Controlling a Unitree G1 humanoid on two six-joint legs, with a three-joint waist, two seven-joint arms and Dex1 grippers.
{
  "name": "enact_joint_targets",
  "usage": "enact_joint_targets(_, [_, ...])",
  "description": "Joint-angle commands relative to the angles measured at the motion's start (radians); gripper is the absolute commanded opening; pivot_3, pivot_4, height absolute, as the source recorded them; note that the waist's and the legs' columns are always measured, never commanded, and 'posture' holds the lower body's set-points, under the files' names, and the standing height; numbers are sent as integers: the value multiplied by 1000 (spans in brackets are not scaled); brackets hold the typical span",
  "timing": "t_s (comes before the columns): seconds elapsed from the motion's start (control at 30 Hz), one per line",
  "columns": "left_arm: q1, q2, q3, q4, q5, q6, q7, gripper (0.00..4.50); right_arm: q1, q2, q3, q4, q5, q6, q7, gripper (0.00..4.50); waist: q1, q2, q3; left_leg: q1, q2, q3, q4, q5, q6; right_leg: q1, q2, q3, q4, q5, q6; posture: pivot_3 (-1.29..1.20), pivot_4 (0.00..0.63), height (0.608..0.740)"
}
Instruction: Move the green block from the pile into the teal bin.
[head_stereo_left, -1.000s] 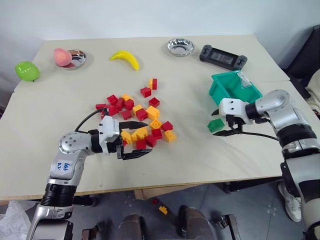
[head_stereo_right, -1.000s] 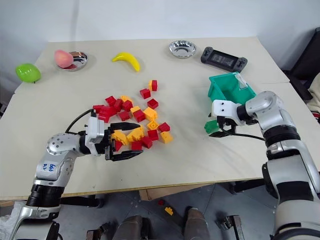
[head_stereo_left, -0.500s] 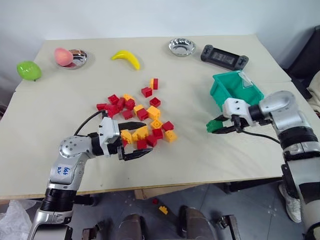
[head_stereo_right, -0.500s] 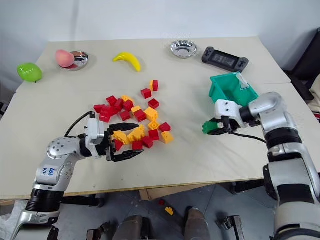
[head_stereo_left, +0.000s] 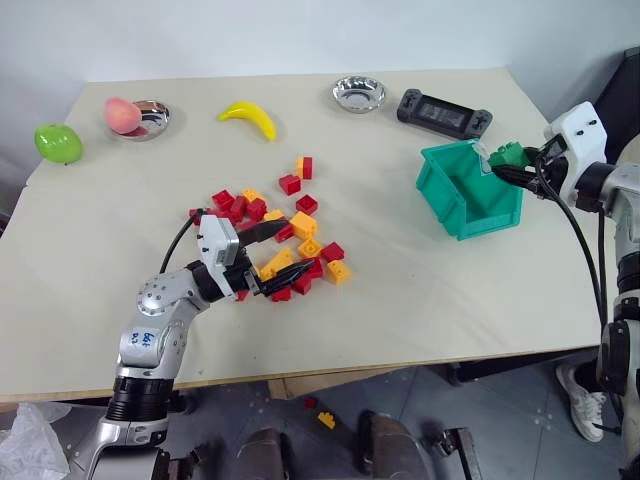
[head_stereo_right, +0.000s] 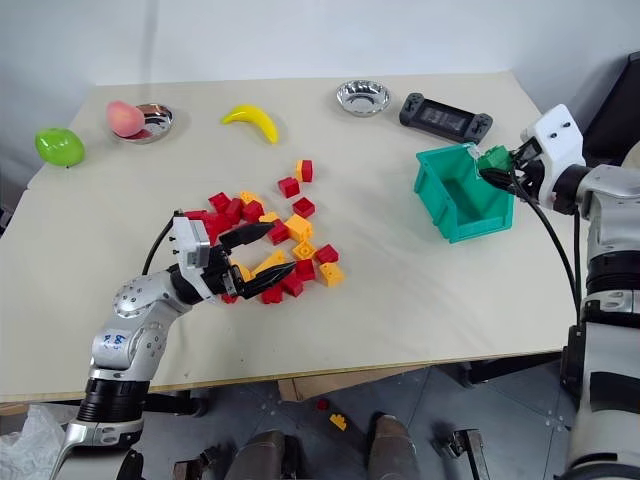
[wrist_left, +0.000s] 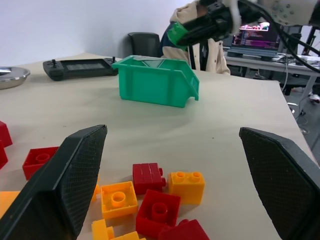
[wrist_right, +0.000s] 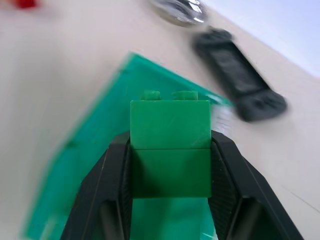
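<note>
The bin sits on the counter, and no brick shows inside it. A peach rests in a steel bowl far across the counter from the bin; another bowl stands just beyond the bin. The right end effector pinches the green block above the bin's far rim. The left end effector is spread wide over the pile, well apart from the bin, gripping nothing.
</note>
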Motion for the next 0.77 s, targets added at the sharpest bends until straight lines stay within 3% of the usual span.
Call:
enact_joint_targets(0.03, [-18,6,11,-22,-13,-9,3,4500,-26,12,-1,37,-5,-67,-19,2810,0,0,0,0,0,0,0,0,0,0,0,0,0,0,0,0,150,740])
enact_joint_targets(0.2, [3,80,50,2,12,-29,-12,4500,11,31,-12,47,-8,-307,-41,4417,0,0,0,0,0,0,0,0,0,0,0,0,0,0,0,0,150,740])
enact_joint_targets(0.27, [9,125,62,28,48,-73,-23,4500,73,59,-33,-12,63,-379,62,4468,0,0,0,0,0,0,0,0,0,0,0,0,0,0,0,0,150,740])
enact_joint_targets(0.43, [114,218,116,48,111,-178,-31,4500,458,132,-48,-530,379,-163,347,4468,7,0,0,0,0,-1,-1,0,0,0,0,-1,0,0,0,0,150,740])
enact_joint_targets(0.57, [237,245,185,85,120,-249,-20,4500,695,126,-20,-779,397,-128,353,4468,8,1,0,-1,0,-1,-2,0,0,0,0,-2,-1,0,0,0,150,740])
enact_joint_targets(0.77, [388,240,285,-7,103,-260,56,4500,838,142,-86,-813,386,-171,264,4468,7,1,0,2,1,-1,0,0,0,2,0,-1,1,0,-1,0,150,740])
